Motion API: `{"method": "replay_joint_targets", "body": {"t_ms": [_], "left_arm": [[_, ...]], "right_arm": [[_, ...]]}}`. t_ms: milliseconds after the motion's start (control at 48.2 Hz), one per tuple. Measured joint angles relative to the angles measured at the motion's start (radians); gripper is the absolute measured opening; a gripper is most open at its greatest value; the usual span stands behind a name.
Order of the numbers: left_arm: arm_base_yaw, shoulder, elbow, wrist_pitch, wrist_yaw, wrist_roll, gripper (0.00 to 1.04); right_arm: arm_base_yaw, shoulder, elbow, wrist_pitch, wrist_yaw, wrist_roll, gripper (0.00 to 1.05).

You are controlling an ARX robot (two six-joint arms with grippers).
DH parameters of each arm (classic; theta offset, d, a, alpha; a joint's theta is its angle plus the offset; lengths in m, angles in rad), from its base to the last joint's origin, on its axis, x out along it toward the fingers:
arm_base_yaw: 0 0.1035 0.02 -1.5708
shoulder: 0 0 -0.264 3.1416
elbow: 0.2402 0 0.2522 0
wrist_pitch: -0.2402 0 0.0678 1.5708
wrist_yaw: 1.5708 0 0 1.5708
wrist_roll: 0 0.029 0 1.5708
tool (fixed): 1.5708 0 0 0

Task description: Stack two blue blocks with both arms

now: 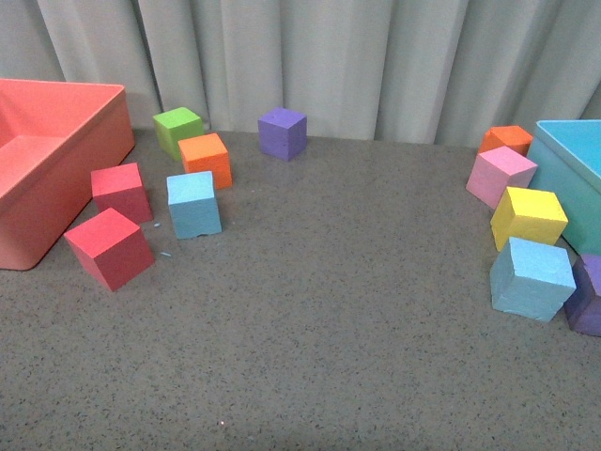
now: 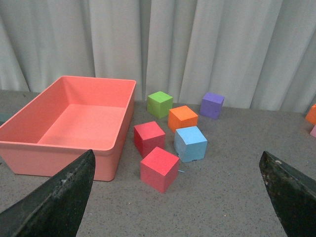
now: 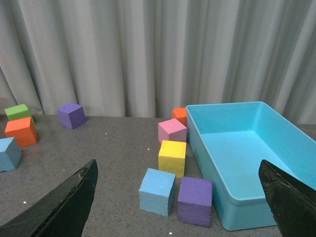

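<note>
Blue blocks point(image 1: 194, 204) point(image 1: 531, 279) well apart on grey table point(image 1: 357, 319): one near red cubes point(image 1: 122, 191) point(image 1: 110, 248) at left, other just beside purple cube point(image 1: 590, 299) by turquoise bin point(image 1: 571, 158). Left gripper point(image 2: 177, 155), right gripper point(image 3: 177, 163) spread wide, empty.

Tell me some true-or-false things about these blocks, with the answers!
1. The two blue blocks are stacked. False: the left blue block sits by the red bin, and the right blue block sits by the turquoise bin.
2. Two red cubes lie near the red bin. True.
3. The green cube is inside the red bin. False: it stands outside, next to the orange cube.
4. A purple cube sits beside the right blue block. True.
</note>
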Motion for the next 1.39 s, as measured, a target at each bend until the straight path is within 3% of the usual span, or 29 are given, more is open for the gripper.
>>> {"method": "replay_joint_targets", "body": {"t_ms": [809,851,913,954,1100,1245,1390], "left_arm": [[0.0,0.0,0.0,0.0,0.0,0.0,0.98],[0.0,0.0,0.0,0.0,0.0,0.0,0.98],[0.0,0.0,0.0,0.0,-0.002,0.0,0.98],[0.0,0.0,0.0,0.0,0.0,0.0,0.98],[0.0,0.0,0.0,0.0,0.0,0.0,0.98],[0.0,0.0,0.0,0.0,0.0,0.0,0.98],[0.0,0.0,0.0,0.0,0.0,0.0,0.98]], "right_arm": [[0.0,0.0,0.0,0.0,0.0,0.0,0.95],[0.01,0.008,0.003,-0.01,0.037,-0.015,0.95],[0.092,0.142,0.041,0.004,0.294,-0.086,0.95],[0.101,0.217,0.056,0.047,0.322,-0.091,0.95],[0.101,0.779,0.233,0.327,0.243,-0.018,0.95],[0.108,1.294,0.5,0.224,0.181,0.137,0.95],[0.112,1.578,0.713,0.04,0.174,0.175,0.95]]}}
